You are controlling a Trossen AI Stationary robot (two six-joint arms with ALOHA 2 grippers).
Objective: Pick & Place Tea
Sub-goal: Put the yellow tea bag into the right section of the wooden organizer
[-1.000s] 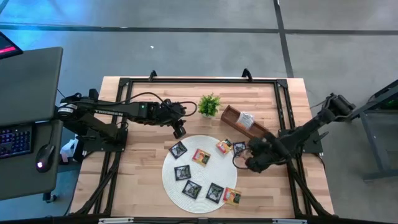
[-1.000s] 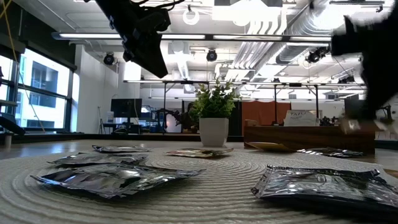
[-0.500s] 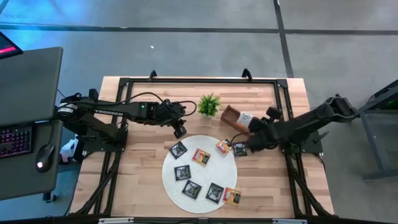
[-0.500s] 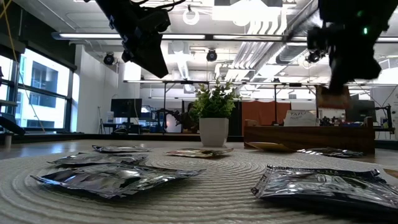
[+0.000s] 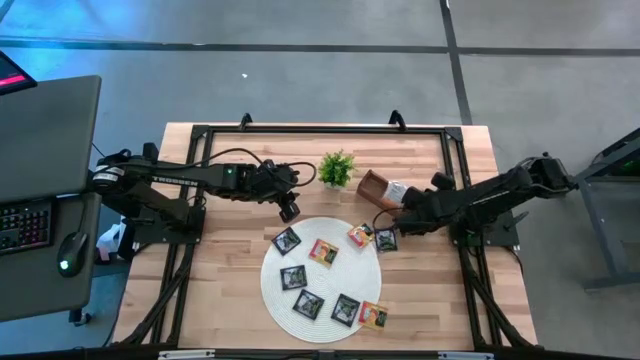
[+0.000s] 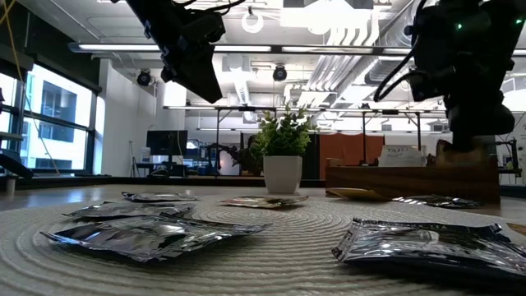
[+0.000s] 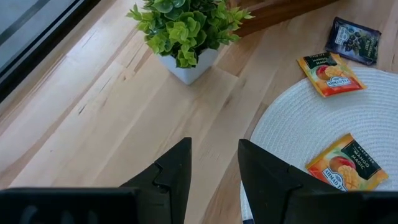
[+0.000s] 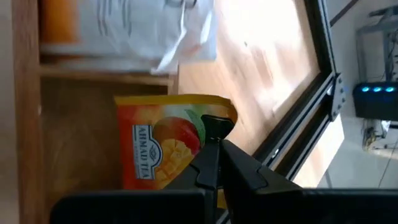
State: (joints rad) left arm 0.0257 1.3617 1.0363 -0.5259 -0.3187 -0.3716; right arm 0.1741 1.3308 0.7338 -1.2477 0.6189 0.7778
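Your right gripper (image 8: 217, 152) pinches an orange mango sachet (image 8: 163, 146) over the wooden tray (image 5: 385, 192), white packet (image 5: 397, 189) in the next slot, other sachets (image 5: 322, 252) on and beside the round mat (image 5: 275, 290), while your left gripper (image 7: 214, 165) hangs spread near the plant (image 5: 336, 168).

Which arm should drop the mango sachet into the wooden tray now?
Right. Its claw grips the mango sachet directly over the wooden tray; the left claw hovers empty near the plant.
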